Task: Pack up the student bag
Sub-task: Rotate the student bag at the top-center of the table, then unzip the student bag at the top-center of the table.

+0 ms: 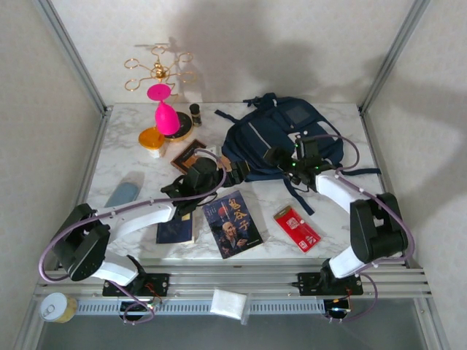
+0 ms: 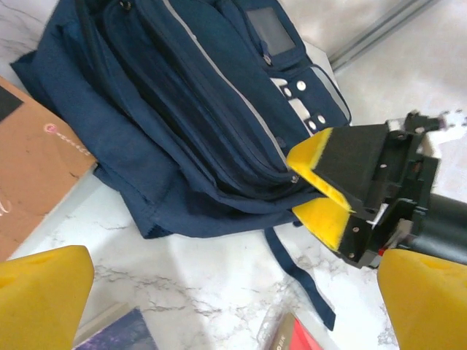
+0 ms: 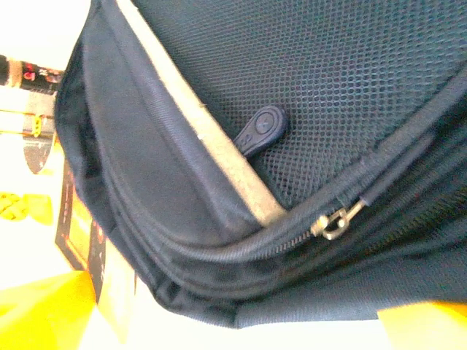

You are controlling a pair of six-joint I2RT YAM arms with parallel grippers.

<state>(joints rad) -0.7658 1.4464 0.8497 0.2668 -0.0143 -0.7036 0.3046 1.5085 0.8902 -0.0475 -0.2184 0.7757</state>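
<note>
From above, the backpack (image 1: 281,131) lies flat toward the back right of the marble table (image 1: 139,175), with its straps trailing toward the near edge. The left gripper (image 1: 228,169) sits at the bag's near left corner and the right gripper (image 1: 276,156) at its near edge, the two close together. At the back left stand a gold rack (image 1: 157,69), a pink cup (image 1: 165,113), an orange-lidded jar (image 1: 152,138) and a small dark bottle (image 1: 195,113). A brown box (image 1: 188,154) lies just left of the bag. Nearer the arms lie a dark blue book (image 1: 175,230), a magazine (image 1: 232,224) with a man's face on it and a red packet (image 1: 297,227). In the left wrist view, that arm's yellow fingers (image 2: 40,299) stand wide apart over bare tabletop with nothing between them, and the bag is just beyond. The right gripper's yellow pads (image 2: 325,219) are spread too, their mouth right at the bag's lower edge above a loose strap (image 2: 299,270). In the right wrist view, its fingertips (image 3: 44,313) are apart at the bottom corners, with the bag's zipped seam, a metal zipper pull (image 3: 336,219) and a mesh panel (image 3: 379,80) close in front. Whether they touch the fabric I cannot tell.
</note>
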